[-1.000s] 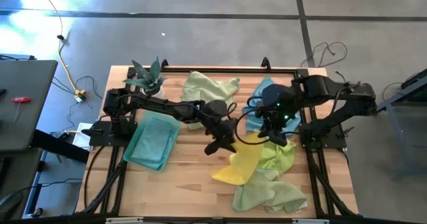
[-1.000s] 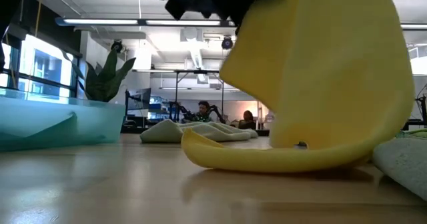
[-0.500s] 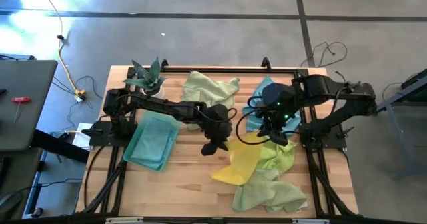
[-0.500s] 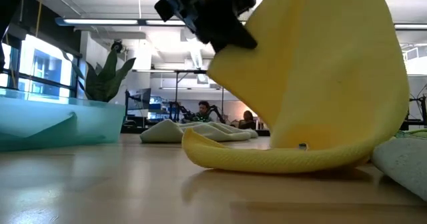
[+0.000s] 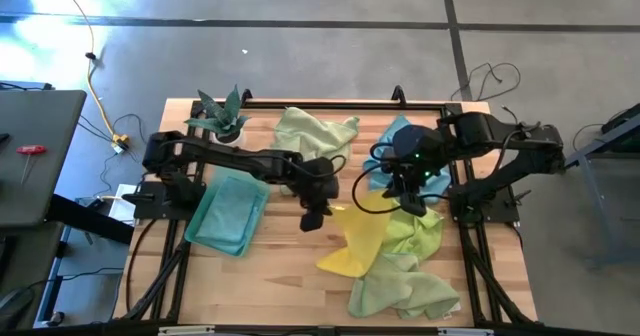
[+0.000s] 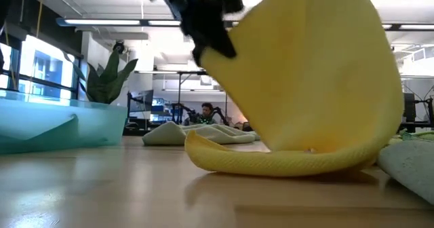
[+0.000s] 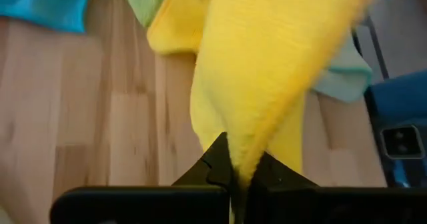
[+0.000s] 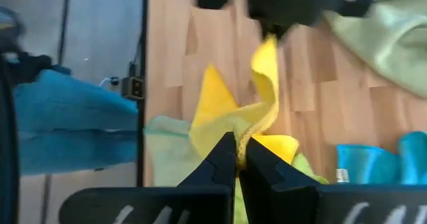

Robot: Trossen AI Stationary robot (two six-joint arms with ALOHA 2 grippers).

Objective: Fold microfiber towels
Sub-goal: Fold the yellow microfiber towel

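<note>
Far left on the wooden bench (image 5: pixel 280 276): small spiky green potted plant (image 5: pixel 222 115) at the back corner, folded teal microfiber towel (image 5: pixel 228 211) lying flat in front of it. Crumpled pale green microfiber towel (image 5: pixel 312 133) sat at the back, middle.

Left hand (image 5: pixel 312 216) was over mid-bench, fingers pressed together, pinching one corner of the bright yellow microfiber towel (image 5: pixel 362 238). Left wrist view showed the yellow cloth (image 7: pixel 267 71) running straight into the closed tips. Low view: the yellow towel (image 6: pixel 319 85) hung lifted in a broad sheet, its lower edge curled on the bench surface.

Right hand (image 5: pixel 412 198) was just right of centre, fingers also pressed together, pinching the opposite edge of the same yellow towel; right wrist view showed the cloth (image 8: pixel 233 121) entering its tips (image 8: pixel 237 159), with the left hand (image 8: pixel 280 11) farther off on the other end. Towel was stretched between both hands, far end trailing toward the front.

Sky blue microfiber towel (image 5: pixel 388 161) lay bunched under the right arm. A second pale green towel (image 5: pixel 405 271) was spread at front right, partly under the yellow one.
</note>
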